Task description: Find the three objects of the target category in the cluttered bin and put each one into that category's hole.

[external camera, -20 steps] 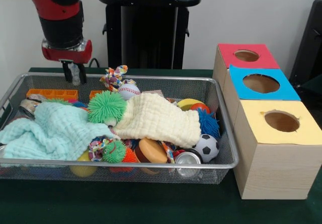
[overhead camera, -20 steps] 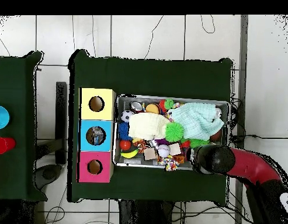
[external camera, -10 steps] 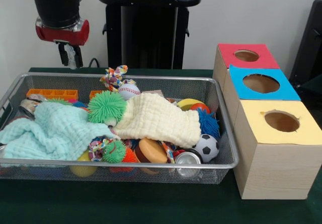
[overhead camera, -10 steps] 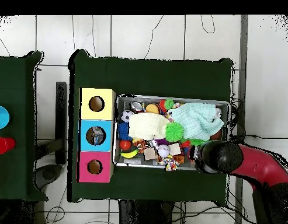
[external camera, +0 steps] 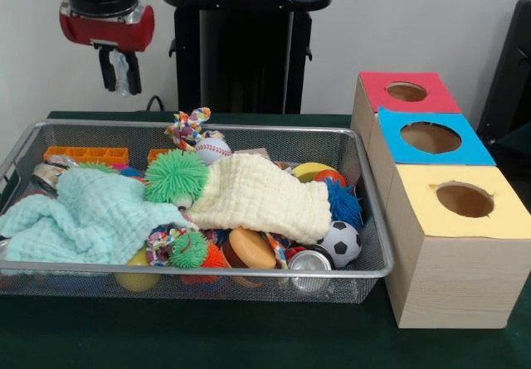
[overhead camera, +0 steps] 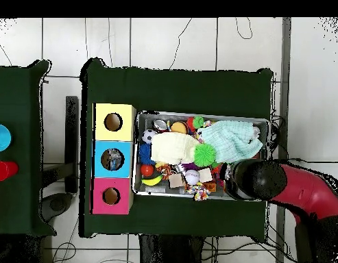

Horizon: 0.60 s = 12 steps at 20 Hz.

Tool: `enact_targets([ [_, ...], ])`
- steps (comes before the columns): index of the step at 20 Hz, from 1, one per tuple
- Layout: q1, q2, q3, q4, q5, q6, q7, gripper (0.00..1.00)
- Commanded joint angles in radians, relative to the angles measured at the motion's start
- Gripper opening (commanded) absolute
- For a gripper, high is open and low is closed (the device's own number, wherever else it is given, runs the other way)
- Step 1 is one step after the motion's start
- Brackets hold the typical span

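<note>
The wire mesh bin [external camera: 199, 268] is full of clutter; it also shows in the overhead view [overhead camera: 202, 114]. My gripper [external camera: 120, 75] hangs high above the bin's far left corner. It is shut on a small pale see-through thing that looks like a thin plastic bottle [external camera: 122, 69]. In the overhead view the arm's end [overhead camera: 250, 179] covers the gripper and the bottle. No other bottle shows among the clutter. The blue-panelled hole [external camera: 431, 138] is the middle box at the right, far from the gripper; in the overhead view [overhead camera: 112, 159] something pale lies inside it.
A red-panelled hole [external camera: 406, 91] and a yellow-panelled hole [external camera: 465, 199] flank the blue one. In the bin lie a mint cloth [external camera: 91, 216], a pale yellow cloth [external camera: 257, 191], a green spiky ball [external camera: 176, 177], a baseball [external camera: 213, 149], a soccer ball [external camera: 340, 243] and a silver can [external camera: 309, 261].
My gripper has risen from just above the bin's far left corner to well above it, with the pale thing still between its fingers. The clutter has not moved.
</note>
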Motion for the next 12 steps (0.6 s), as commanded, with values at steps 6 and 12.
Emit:
enact_targets([
  [6,0.133,-0.054,0.009,0.030,0.113,0.115,0.117,0.00],
  [12,0.199,-0.070,-0.022,0.022,0.154,0.112,0.165,0.00],
])
